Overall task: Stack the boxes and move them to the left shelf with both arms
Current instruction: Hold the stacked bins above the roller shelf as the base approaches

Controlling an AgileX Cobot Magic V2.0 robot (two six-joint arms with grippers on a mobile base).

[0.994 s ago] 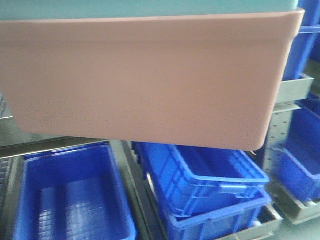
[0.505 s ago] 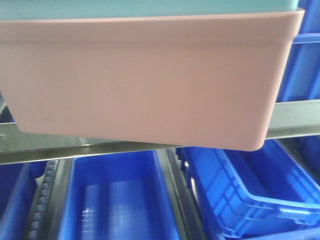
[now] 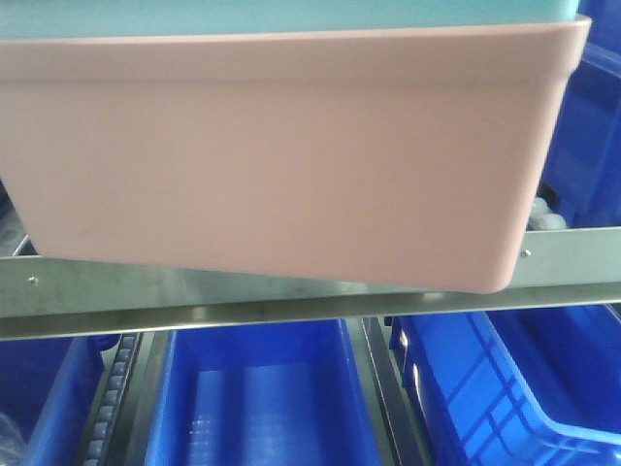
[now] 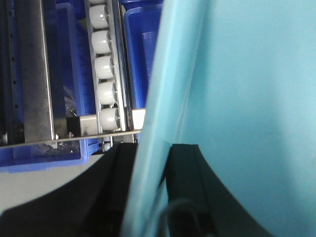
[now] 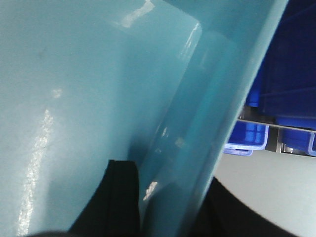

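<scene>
- Your left gripper (image 4: 153,150): closed across a wall of the blue box (image 4: 247,98). The wall runs up between the jaws.
- Left outer finger (image 4: 116,187): black and matte, against the outside face of the wall.
- Left inner finger (image 4: 190,182): inside the box, touching the wall.
- Your right gripper (image 5: 165,185): also closed across a wall of that box.
- Right inner finger (image 5: 116,197): dark, lying against the inside face.
- Right outer finger (image 5: 229,212): outside the box, partly hidden by the rim.
- Only the finger ends show in the wrist views; the pose of each arm cannot be read.
</scene>
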